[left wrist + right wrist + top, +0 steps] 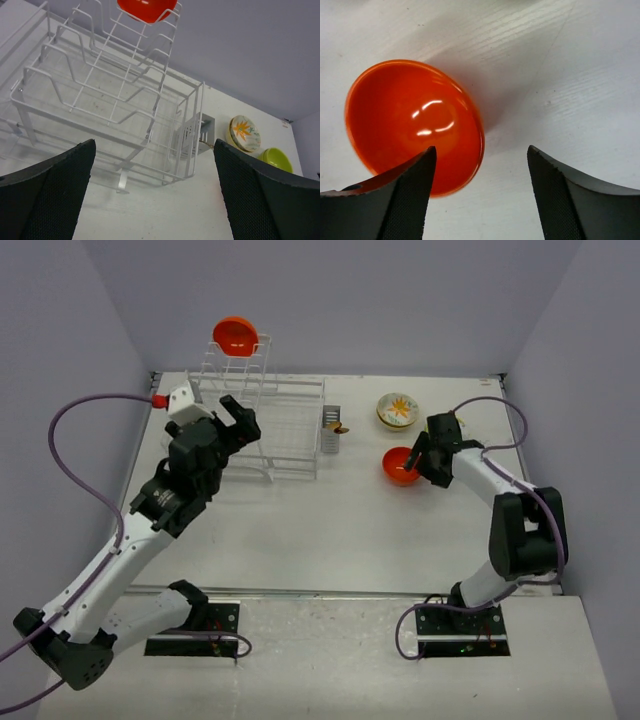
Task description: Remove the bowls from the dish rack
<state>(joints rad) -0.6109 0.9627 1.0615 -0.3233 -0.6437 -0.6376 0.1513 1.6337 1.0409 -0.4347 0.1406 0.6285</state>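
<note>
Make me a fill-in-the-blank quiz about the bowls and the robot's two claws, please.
1. The top bowl on the dish rack is coloured ____.
2. The second bowl, at the right gripper, rests on the ____.
3. The left gripper has its jaws ____.
4. The cream bowl shows a ____ pattern.
Missing words: orange; table; open; flower.

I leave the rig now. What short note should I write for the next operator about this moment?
Left claw: open, empty, facing the dish rack.
Right claw: open over the rim of an orange bowl on the table.
Done: that bowl, the flower bowl and a green bowl are on the table, right of the rack.
To do: a second orange bowl on the rack's tower.
</note>
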